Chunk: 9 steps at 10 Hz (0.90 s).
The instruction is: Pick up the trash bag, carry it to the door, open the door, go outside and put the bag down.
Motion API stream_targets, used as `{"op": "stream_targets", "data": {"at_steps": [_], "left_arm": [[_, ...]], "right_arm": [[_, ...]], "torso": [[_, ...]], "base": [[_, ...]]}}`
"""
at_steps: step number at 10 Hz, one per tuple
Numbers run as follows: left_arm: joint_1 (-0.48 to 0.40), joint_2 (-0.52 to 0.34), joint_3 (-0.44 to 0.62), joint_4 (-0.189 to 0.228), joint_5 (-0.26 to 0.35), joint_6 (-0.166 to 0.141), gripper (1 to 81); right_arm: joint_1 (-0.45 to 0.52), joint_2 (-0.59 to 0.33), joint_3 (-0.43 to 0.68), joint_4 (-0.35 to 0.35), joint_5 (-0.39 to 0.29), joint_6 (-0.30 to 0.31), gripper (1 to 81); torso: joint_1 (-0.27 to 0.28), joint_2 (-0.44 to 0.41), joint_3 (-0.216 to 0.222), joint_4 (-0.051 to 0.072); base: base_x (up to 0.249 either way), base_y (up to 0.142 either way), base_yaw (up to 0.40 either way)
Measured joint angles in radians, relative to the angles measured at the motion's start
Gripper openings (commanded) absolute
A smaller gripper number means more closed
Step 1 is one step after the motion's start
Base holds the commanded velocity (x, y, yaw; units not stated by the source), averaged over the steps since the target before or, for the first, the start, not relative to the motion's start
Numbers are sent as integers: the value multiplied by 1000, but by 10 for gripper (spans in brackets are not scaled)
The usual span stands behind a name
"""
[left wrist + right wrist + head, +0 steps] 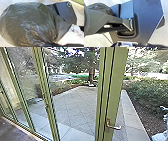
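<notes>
One trash bag (28, 23) hangs by the robot's base (68, 13), its gathered neck pinched in the left fingers (54, 44); the door handle (113, 127), lower right of centre, is judged nearer the right side, whose grip cannot be told.

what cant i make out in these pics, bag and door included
Trash bag contents: left wrist view, hidden by dark plastic.
Part of the bag: right wrist view, behind the robot's jointed bar.
Door frame foot: head view, cut off by bottom edge.
Pale thing, what it is: head view, cut off by right edge.
</notes>
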Motion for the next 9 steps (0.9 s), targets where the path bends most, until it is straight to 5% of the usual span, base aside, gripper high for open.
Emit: {"op": "stream_targets", "data": {"at_steps": [9], "left_arm": [[10,-85,170,-2,11,0,10]], "right_arm": [[-11,-433,679,0,27,0,811]], "torso": [[0,0,0,0]], "base": [[0,0,0]]}}
